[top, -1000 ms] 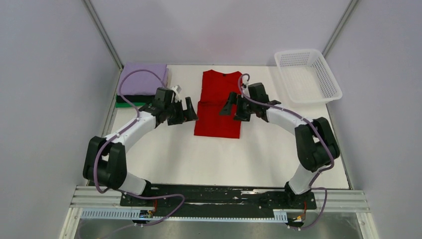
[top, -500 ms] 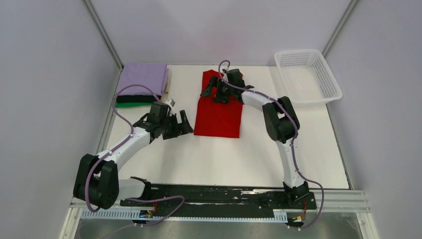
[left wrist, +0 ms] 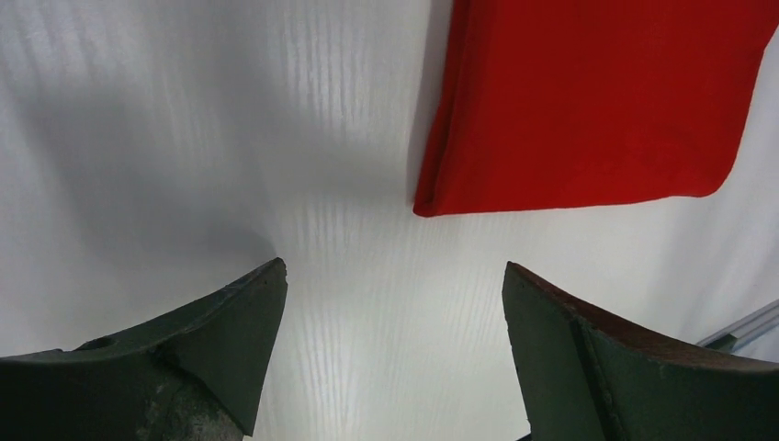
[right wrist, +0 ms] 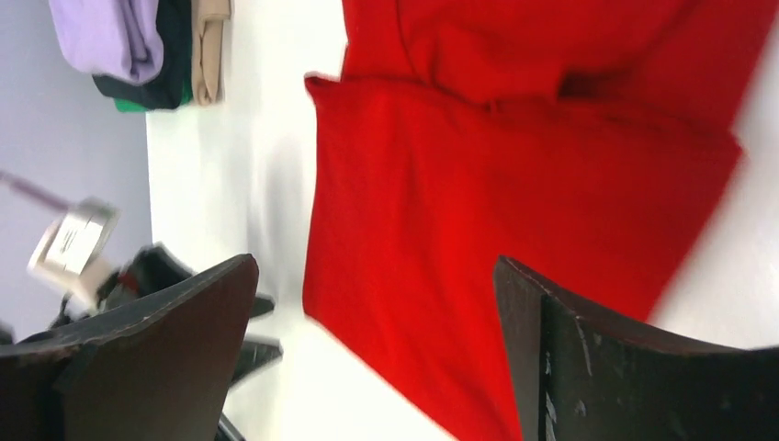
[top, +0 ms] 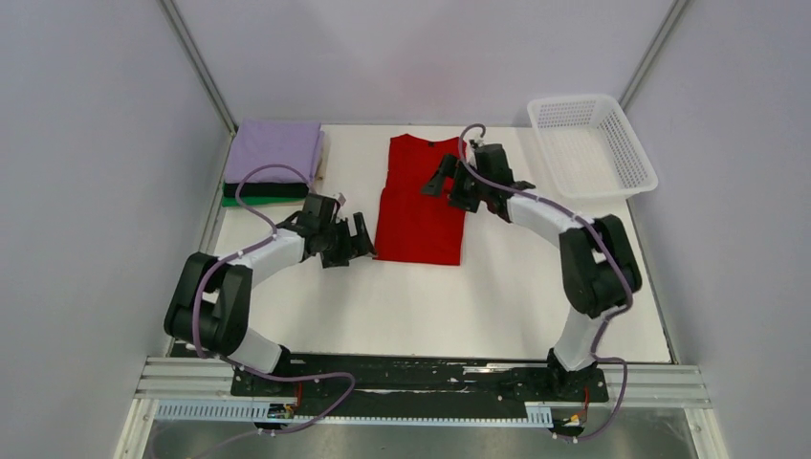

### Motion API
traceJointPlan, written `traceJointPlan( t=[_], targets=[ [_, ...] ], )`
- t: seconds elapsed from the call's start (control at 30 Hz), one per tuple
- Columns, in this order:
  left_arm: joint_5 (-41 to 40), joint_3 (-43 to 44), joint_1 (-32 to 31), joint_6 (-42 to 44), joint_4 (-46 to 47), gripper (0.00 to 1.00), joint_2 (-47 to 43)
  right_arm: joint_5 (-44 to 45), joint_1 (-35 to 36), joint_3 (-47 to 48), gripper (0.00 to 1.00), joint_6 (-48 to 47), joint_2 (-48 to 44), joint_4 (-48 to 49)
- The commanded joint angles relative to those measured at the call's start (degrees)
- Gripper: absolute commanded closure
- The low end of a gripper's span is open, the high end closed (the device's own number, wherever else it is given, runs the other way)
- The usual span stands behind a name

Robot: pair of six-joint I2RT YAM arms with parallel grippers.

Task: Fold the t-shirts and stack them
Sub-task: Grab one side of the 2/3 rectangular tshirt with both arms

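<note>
We see the plain bright red cloth t-shirt (top: 419, 206) lying flat on the white bench top (top: 497, 296), in the middle and closer to the far edge. It is folded into a long narrow shape, with the collar towards the far edge.

Our left two-finger gripper (top: 350, 241) hangs low just beside the near left corner of this t-shirt, apart from the cloth. In the left wrist view its jaws stand wide apart, with only bare bench between them.

Our right two-finger gripper (top: 447, 185) is over the right border of the red cloth, at about half of its length. Its jaws are also spread wide and hold nothing. The fingers do not touch the cloth.

In the far left corner of the bench there is a pile: the folded lavender t-shirt (top: 277, 148) on top, the folded black t-shirt (top: 263, 188) under it, and the folded green t-shirt (top: 253, 201) at the bottom.

The white plastic mesh basket (top: 590, 143) sits at the far right corner, well apart from the red cloth.
</note>
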Motion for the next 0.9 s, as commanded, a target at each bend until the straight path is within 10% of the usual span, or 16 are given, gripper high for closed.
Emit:
traceJointPlan(
  t=[0.0, 0.37, 0.87],
  targets=[
    [4.15, 2.68, -0.04, -1.55, 6.59, 0.08, 3.57, 11.13, 0.19, -13.67, 0.00, -3.23, -15.48, -0.42],
    [9.22, 4.90, -0.60, -1.36, 9.21, 0.55, 13.97, 13.31, 0.13, -29.62, 0.00, -1.50, -28.35, -4.86],
    [1.17, 6.29, -3.70, 1.52, 0.85, 0.84, 16.53, 6.78, 0.88, -31.20, 0.05, 0.53, -26.14, -5.80]
  ],
)
